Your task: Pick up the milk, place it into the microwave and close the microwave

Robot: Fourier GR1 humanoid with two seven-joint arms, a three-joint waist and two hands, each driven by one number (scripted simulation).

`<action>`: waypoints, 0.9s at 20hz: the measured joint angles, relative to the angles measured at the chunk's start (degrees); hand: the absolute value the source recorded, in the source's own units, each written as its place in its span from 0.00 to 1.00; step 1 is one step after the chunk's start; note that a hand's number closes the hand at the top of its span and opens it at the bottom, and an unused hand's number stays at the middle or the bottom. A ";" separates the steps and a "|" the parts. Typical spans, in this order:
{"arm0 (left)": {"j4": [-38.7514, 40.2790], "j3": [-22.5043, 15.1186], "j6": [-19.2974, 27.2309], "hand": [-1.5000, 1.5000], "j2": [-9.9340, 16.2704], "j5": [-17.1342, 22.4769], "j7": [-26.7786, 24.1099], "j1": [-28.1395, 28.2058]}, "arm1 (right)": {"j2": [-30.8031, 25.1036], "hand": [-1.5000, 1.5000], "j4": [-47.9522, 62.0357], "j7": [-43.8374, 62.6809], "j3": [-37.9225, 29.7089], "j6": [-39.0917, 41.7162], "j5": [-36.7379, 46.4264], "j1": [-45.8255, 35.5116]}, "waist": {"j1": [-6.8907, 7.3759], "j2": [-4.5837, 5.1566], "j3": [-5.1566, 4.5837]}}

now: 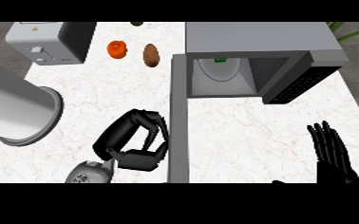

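Since only the head view is given, everything here comes from it: the microwave (259,40) stands at the far right of the counter (238,133) with its door (179,118) swung wide toward the robot, and inside the cavity a small green thing, only partly in view, which looks to be the milk (219,68), sits on the round plate (203,73). The left hand (133,142) is just left of the door's outer edge, fingers curled with nothing between them, touching or nearly touching the door; which, I cannot tell. The right hand (329,147) rests open at the lower right, fingers up. By my judgement the placing is done and closing is the step in hand; the next move calls for the left hand to push the door round toward the cavity until it shuts
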 measured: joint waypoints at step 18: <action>29.32 -34.02 29.41 0.00 0.39 13.02 3.15 -23.54 | -5.97 0.00 -16.87 8.03 -1.49 6.05 -4.54 2.17 | -3.61 0.63 -0.06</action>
